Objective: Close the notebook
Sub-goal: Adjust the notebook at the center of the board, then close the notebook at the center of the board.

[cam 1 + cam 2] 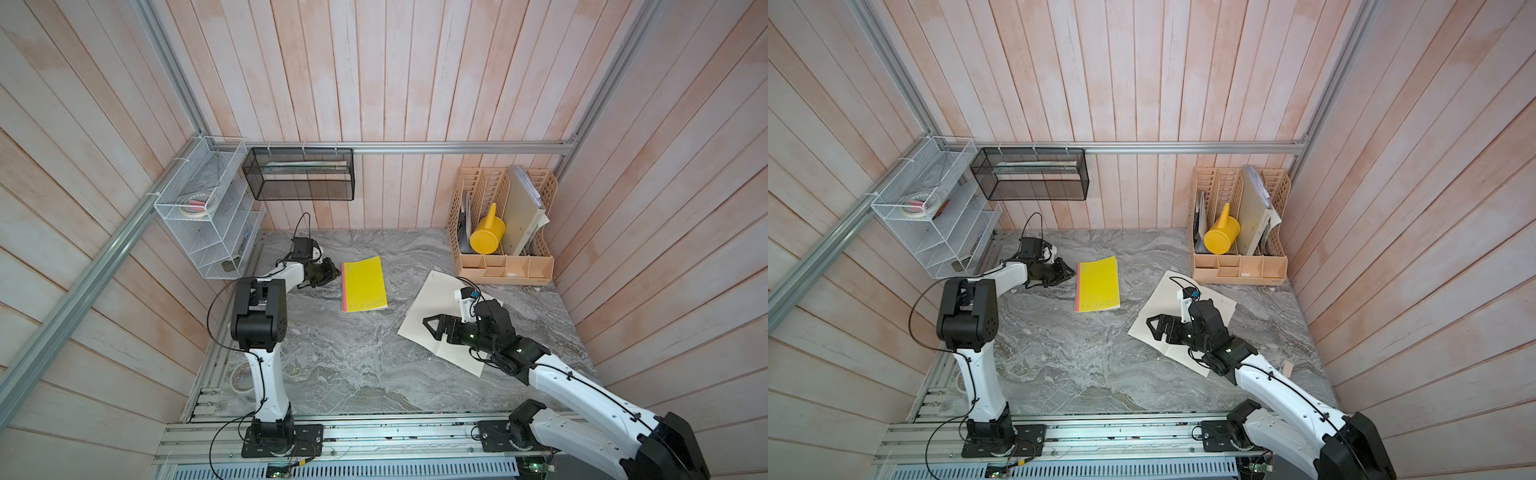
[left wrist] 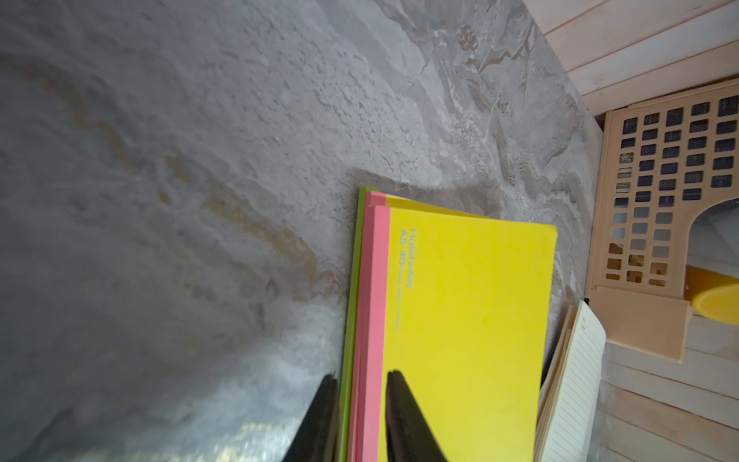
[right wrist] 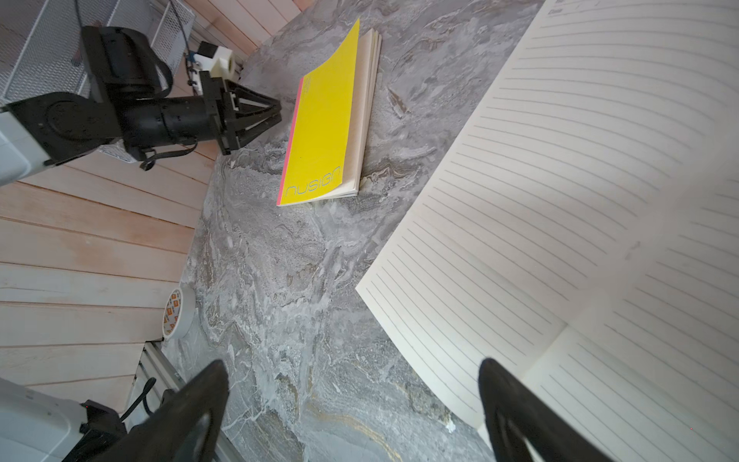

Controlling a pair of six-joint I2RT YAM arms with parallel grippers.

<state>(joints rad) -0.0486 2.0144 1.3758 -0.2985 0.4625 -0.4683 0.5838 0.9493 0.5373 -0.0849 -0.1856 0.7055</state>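
Yellow notebook [image 1: 364, 284] closed, flat on table [image 1: 332, 365], left of centre. Left gripper [image 1: 337, 274] low, angled down, just beside spine, fingers narrowly parted, empty. Lined notebook [image 1: 432, 299] lies open, right; right gripper [image 1: 429, 329] above page, spread wide, empty

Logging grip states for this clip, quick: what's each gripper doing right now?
Left gripper: narrowly open beside the yellow notebook spine, holding nothing.
Right gripper: wide open over the open lined notebook, holding nothing.
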